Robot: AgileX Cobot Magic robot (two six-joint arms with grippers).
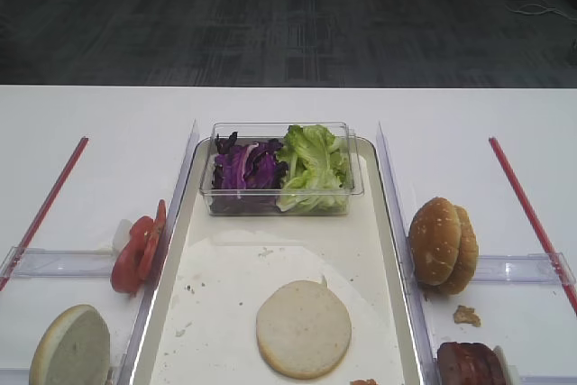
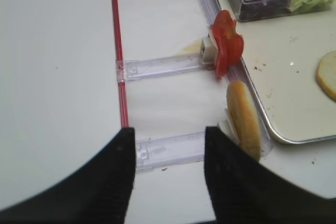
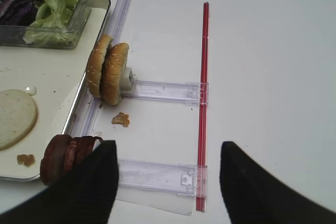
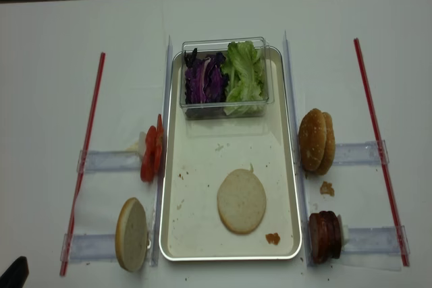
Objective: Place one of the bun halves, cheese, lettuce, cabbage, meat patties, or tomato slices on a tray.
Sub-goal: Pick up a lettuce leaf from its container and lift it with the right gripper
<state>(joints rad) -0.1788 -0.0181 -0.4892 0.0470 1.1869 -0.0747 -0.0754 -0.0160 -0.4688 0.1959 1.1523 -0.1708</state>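
A pale flat-cut bun half [image 1: 303, 328] lies on the tray [image 1: 216, 313], near its front. At the tray's far end, the lettuce [image 1: 311, 164] and the cabbage [image 1: 245, 169] fill a clear tub. Tomato slices [image 2: 226, 40] and another bun half [image 2: 244, 119] stand on edge left of the tray. Two seeded bun halves [image 3: 107, 72] and the meat patties [image 3: 65, 156] stand on edge to its right. My right gripper [image 3: 168, 148] is open over the table, just right of the patties. My left gripper [image 2: 169, 132] is open left of the bun, holding nothing. No cheese shows.
Clear plastic rails [image 4: 108, 161] [image 4: 358, 153] hold the upright food on both sides of the tray. Red strips [image 4: 84, 160] [image 4: 378, 146] lie along the outer sides. A brown crumb [image 3: 121, 119] sits on the table between the seeded buns and the patties.
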